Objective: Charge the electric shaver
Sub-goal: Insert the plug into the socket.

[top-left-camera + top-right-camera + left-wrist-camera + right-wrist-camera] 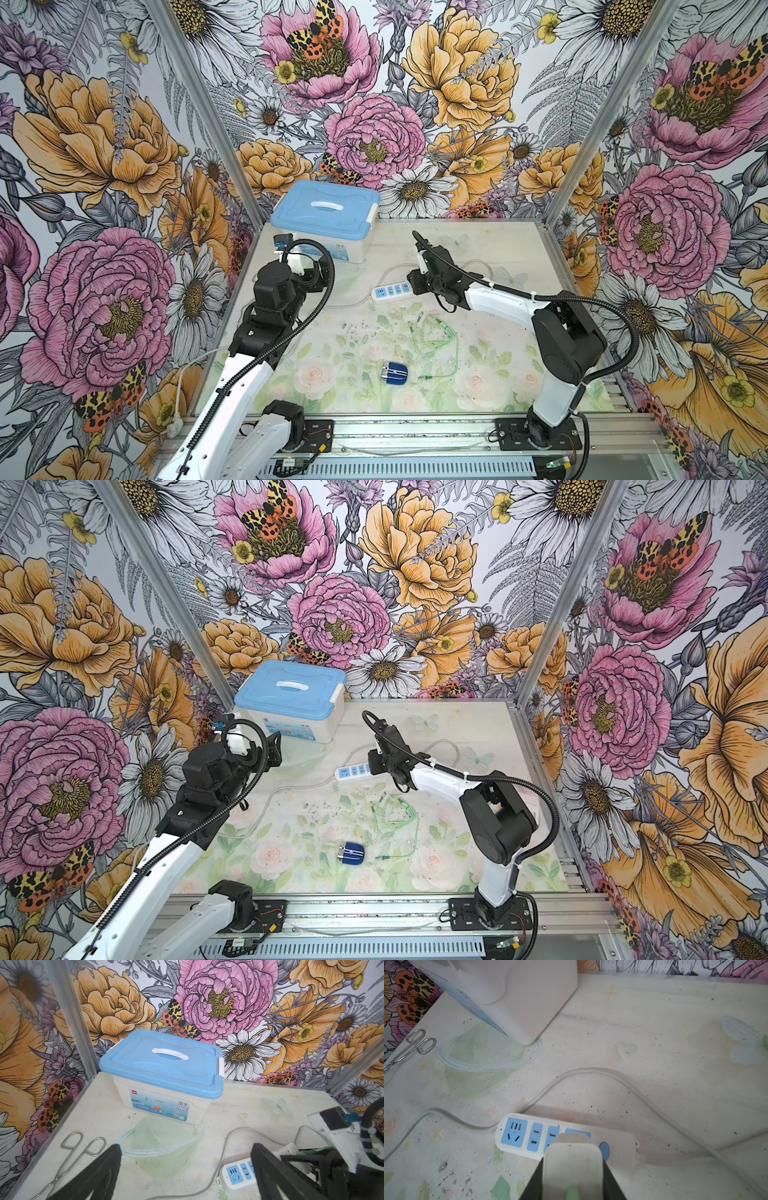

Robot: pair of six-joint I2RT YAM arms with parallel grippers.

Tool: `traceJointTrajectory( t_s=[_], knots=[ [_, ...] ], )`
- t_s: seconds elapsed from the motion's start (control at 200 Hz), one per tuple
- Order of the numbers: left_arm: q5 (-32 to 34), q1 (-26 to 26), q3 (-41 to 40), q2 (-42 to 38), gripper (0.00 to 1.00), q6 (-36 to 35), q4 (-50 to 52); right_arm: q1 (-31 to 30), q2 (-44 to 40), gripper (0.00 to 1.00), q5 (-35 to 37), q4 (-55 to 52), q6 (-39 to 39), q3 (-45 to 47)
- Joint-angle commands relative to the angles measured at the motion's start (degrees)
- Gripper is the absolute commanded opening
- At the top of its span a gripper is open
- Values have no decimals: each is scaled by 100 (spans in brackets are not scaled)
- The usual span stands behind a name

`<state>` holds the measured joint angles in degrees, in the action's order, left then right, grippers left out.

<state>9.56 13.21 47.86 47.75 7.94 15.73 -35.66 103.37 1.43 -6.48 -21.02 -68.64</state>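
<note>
Two characters, 化学, mark the box [160,1068]; left fingers [104,1172] spread, right fingers [535,1184] grip adapter [572,1167].

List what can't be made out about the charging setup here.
Adapter prongs: in the right wrist view the white adapter, clamped in the right gripper, covers its socket on the power strip; seated or not is hidden.
Charging port of the electric shaver: too small in both top views.
The green stub on the adapter: blurred, cut off by the right wrist view's edge.
</note>
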Motion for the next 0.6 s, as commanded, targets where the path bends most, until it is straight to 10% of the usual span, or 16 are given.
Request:
traceJointTrajectory(
  t_s=[0.0, 0.595],
  knots=[
    [-160, -103, -101, -33, 99, 251, 69, 15, 94, 0, 363, -45, 60, -220],
    [-189, -286, -14, -46, 99, 436, 207, -107, 620, 0, 338, -68, -197, -525]
  ],
)
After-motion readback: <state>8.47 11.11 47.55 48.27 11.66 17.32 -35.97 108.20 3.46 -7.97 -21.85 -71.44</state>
